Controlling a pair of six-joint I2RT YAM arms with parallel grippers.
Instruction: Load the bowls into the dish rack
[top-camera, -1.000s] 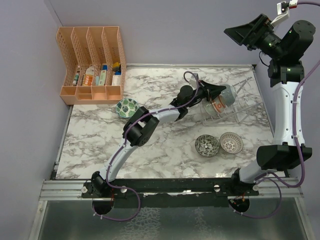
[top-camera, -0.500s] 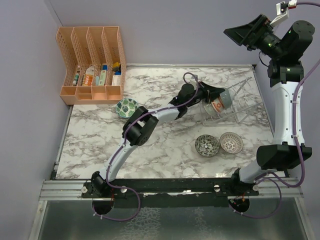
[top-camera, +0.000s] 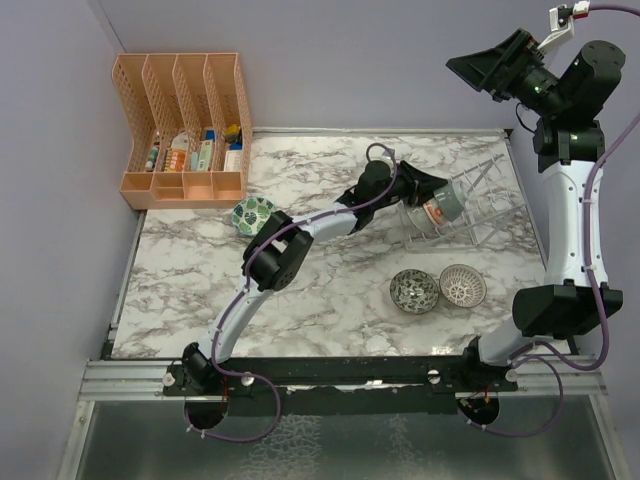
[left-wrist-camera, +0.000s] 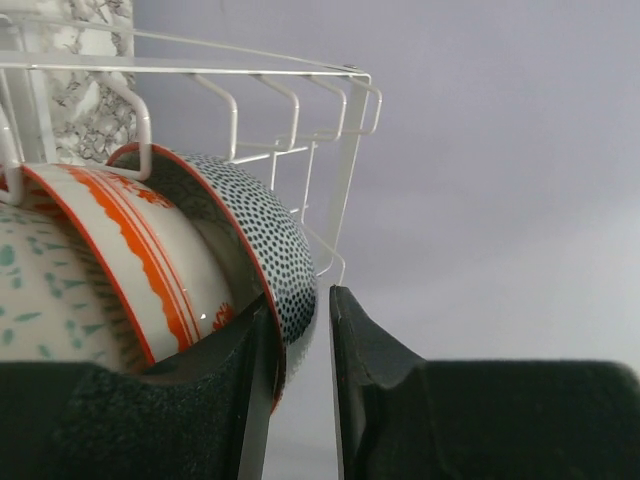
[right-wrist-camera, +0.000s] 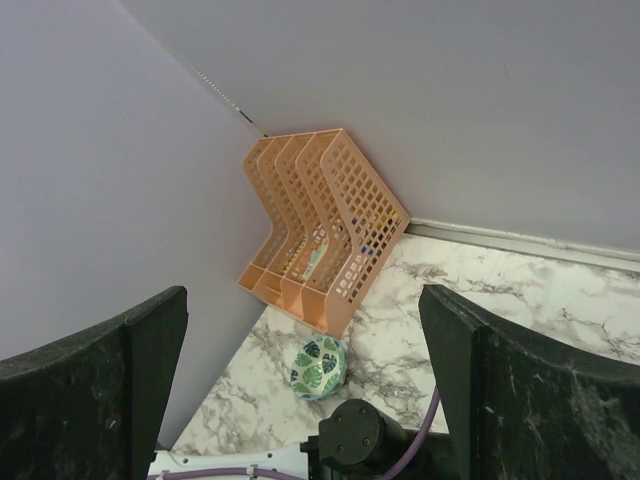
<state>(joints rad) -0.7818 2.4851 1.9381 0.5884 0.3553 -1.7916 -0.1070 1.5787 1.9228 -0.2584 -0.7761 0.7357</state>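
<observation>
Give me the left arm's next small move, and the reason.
Probably open a little wider and draw straight back. The left gripper straddles the rim of the dotted blue-grey bowl, which already stands in the dish rack beside the red-orange bowl, with a gap at one finger.

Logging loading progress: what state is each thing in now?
dotted bowl: on edge in dish rack
red-orange bowl: racked
pale green bowl: racked
green-leaf bowl: on table
dark speckled bowl: on table
lattice bowl: on table
left gripper: slightly open around dotted bowl's rim
right gripper: open, empty
</observation>
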